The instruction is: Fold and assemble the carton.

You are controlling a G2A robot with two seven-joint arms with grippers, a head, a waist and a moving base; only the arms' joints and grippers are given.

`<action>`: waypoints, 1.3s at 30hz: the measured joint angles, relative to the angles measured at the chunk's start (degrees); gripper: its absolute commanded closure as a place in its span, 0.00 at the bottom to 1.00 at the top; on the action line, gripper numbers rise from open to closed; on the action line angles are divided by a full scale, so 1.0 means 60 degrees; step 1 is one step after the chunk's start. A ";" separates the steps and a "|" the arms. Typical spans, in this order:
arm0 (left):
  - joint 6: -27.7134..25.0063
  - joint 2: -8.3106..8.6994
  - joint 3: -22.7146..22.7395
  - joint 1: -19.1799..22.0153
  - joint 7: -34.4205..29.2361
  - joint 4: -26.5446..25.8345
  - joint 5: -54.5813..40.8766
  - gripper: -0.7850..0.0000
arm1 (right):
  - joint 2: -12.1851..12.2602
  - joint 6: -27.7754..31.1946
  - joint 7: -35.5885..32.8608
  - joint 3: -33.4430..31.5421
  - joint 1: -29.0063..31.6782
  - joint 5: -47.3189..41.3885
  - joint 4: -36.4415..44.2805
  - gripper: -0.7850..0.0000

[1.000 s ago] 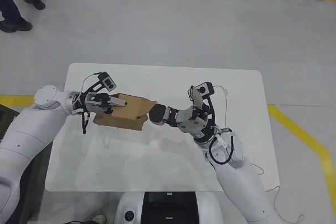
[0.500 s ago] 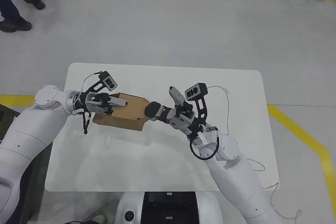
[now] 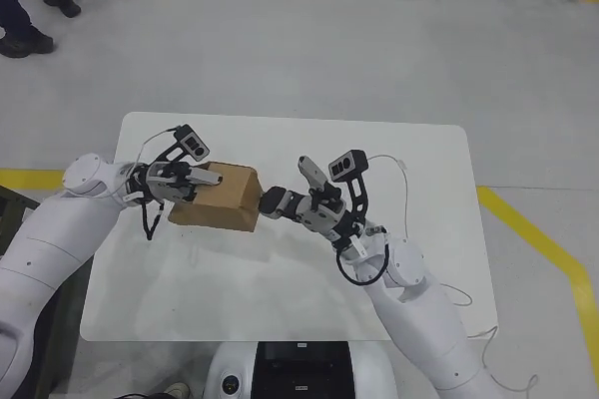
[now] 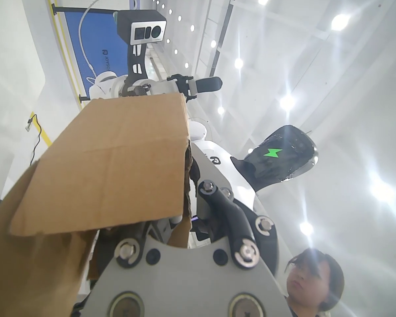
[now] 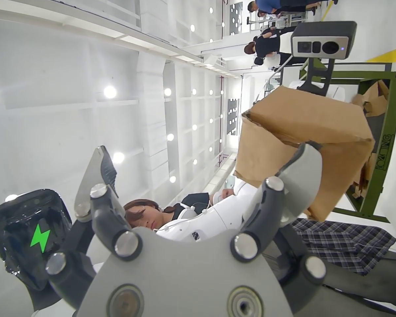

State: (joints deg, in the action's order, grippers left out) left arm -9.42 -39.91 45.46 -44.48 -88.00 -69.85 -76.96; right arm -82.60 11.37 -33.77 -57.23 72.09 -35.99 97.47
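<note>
The brown cardboard carton (image 3: 218, 197) is squared up into a box shape and sits between the two arms, over the left half of the white worktop (image 3: 280, 289), toward its far side; whether its underside touches the surface cannot be told. The left end effector (image 3: 208, 179) is at the carton's left end, clamped on the cardboard there: one finger lies along the top edge, and in the left wrist view the torn-looking panel edge runs down between its linkages. An end flap (image 4: 39, 259) hangs loose just beside that grip, bent away from the top panel. The right end effector (image 5: 206, 146) is at the carton's opposite end with its jaws spread wide apart. One grey finger (image 5: 300, 169) presses flat against the near face of the carton close to a corner, while the other stands free in the air, well apart from the cardboard. The carton's top face looks closed and smooth from above.
</note>
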 measured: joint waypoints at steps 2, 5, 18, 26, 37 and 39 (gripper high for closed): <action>0.0062 0.0000 0.0008 -0.0034 0.0000 -0.0020 -0.0067 1.00 | -0.0004 0.0087 0.0032 0.0002 -0.0027 0.0075 0.0007 0.00; 0.0176 -0.0001 0.0026 -0.0081 0.0000 -0.0031 -0.0184 1.00 | -0.0002 0.0381 0.0024 -0.0052 -0.0074 0.0256 0.0081 0.00; 0.0519 -0.0048 0.0106 -0.0068 0.0000 -0.0198 -0.0345 1.00 | 0.0079 0.2099 0.0792 -0.0052 -0.0161 0.4413 0.0242 0.00; 0.0556 -0.0069 0.0145 -0.0055 0.0000 -0.0253 -0.0313 1.00 | 0.0103 0.2087 0.1350 -0.0011 -0.0221 0.5969 0.0115 0.58; 0.0503 -0.0061 0.0224 -0.0115 0.0000 -0.0285 -0.0278 1.00 | 0.0183 0.1892 0.1858 -0.0119 -0.0200 0.7798 0.0124 0.54; 0.0493 -0.0057 0.0242 -0.0128 0.0000 -0.0305 -0.0271 1.00 | 0.0201 0.1839 0.1955 -0.0162 -0.0190 0.8097 0.0164 0.53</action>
State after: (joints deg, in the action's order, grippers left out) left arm -6.46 -40.25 46.91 -45.25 -88.00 -71.68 -78.58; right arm -81.39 22.40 -22.04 -58.20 70.96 12.59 98.46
